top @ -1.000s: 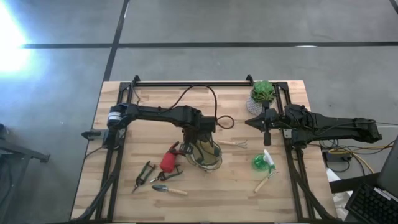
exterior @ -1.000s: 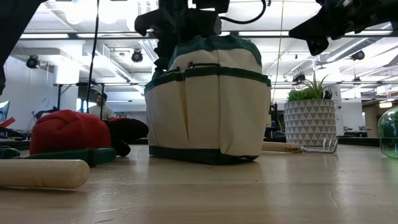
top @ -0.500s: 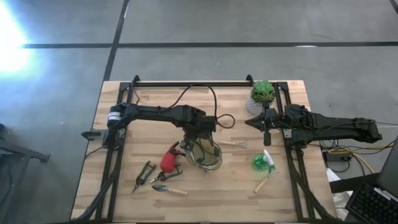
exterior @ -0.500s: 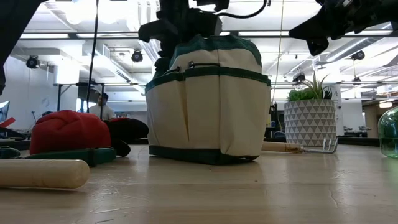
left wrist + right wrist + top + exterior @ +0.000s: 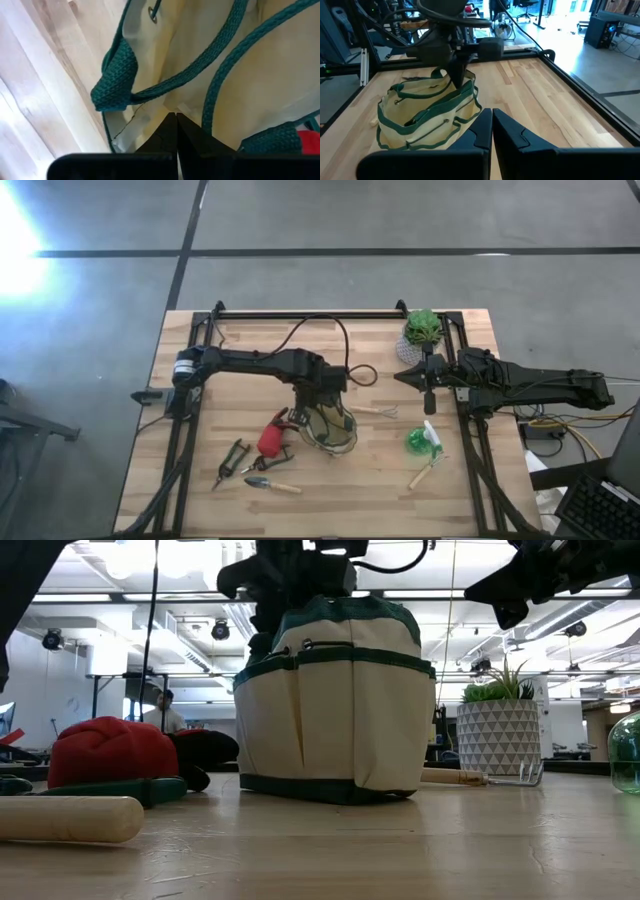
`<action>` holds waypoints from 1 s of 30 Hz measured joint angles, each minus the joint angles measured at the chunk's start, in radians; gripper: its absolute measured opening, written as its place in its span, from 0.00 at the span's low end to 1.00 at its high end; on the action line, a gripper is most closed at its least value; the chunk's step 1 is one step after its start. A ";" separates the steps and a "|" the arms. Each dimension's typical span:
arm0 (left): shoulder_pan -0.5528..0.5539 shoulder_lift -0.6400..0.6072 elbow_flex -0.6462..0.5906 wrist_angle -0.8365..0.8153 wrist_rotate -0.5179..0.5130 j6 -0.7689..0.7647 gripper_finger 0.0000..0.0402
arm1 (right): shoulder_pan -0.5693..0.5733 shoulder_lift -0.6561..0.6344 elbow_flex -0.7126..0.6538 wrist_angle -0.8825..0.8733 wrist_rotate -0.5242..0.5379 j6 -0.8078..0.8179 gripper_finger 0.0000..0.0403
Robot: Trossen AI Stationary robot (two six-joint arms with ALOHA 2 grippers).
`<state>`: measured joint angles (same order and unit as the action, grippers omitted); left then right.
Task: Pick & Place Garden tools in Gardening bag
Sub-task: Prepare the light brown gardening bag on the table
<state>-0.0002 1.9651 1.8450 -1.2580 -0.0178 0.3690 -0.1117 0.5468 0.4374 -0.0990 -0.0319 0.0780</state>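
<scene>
I am looking at the gardening bag (image 5: 327,427) standing upright mid-counter (image 5: 210,510), and I cannot tell what it is holding inside. My left claw (image 5: 175,120) is dipping into its mouth, fingers pressed together, gripping nothing I can see. The garden tools are lying around it: pruners (image 5: 231,460), a red-and-black piece (image 5: 272,439), a trowel (image 5: 272,484), a spray bottle (image 5: 420,441). My right claw (image 5: 492,116) is hovering pressed together beside the potted plant (image 5: 420,330).

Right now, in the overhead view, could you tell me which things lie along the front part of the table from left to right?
Dark pruners → wooden-handled trowel → gardening bag with the left gripper at its rim → small fork → green spray bottle.
</scene>
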 joint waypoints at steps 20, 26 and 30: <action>0.001 0.015 0.036 -0.048 0.208 -0.002 0.00 | 0.000 0.000 0.000 0.000 0.000 0.000 0.02; 0.001 0.015 0.043 -0.060 0.219 -0.003 0.00 | 0.000 0.000 0.000 0.000 0.000 0.000 0.02; 0.002 0.013 0.094 -0.071 0.178 -0.004 0.00 | 0.000 0.000 0.000 0.000 0.000 0.000 0.02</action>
<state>0.0021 1.9777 1.9388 -1.3286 0.1602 0.3647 -0.1120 0.5468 0.4374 -0.0993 -0.0319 0.0780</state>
